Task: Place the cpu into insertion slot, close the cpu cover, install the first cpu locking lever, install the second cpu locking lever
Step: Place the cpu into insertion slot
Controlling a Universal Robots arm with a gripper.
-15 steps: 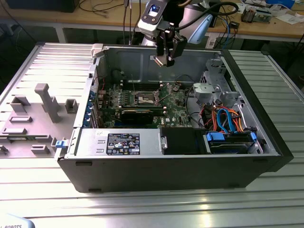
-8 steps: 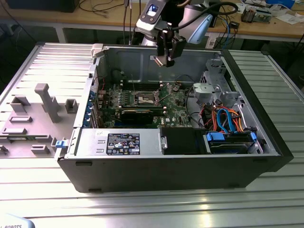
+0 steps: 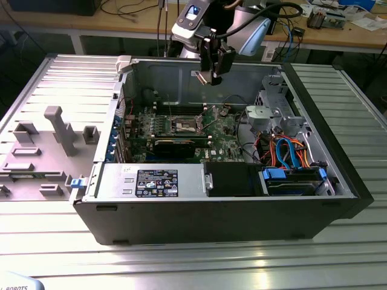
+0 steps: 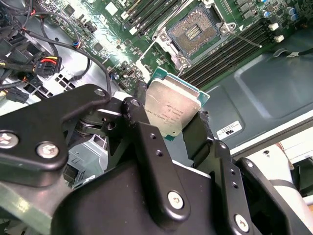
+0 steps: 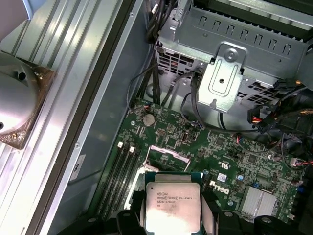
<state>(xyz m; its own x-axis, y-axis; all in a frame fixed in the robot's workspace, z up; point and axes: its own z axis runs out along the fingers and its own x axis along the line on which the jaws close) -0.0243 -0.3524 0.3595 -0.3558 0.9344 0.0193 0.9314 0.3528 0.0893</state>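
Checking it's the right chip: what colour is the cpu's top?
Silver-grey metal; the cpu shows best in the second wrist view.

You can see the cpu [image 4: 171, 105] has a dull, faintly brushed silver-grey metal top with a thin green edge. The gripper [image 4: 170, 117] clamps it with matt black fingers [image 4: 146, 142], smooth-surfaced and dotted with bright steel screws. The insertion slot [image 4: 195, 29] has a shiny silver metal rim around a dark, finely textured centre. Around the slot lies glossy green circuit board [image 4: 102, 34]. Beyond the slot, the case wall [image 4: 259, 93] is smooth grey sheet metal with a soft sheen.
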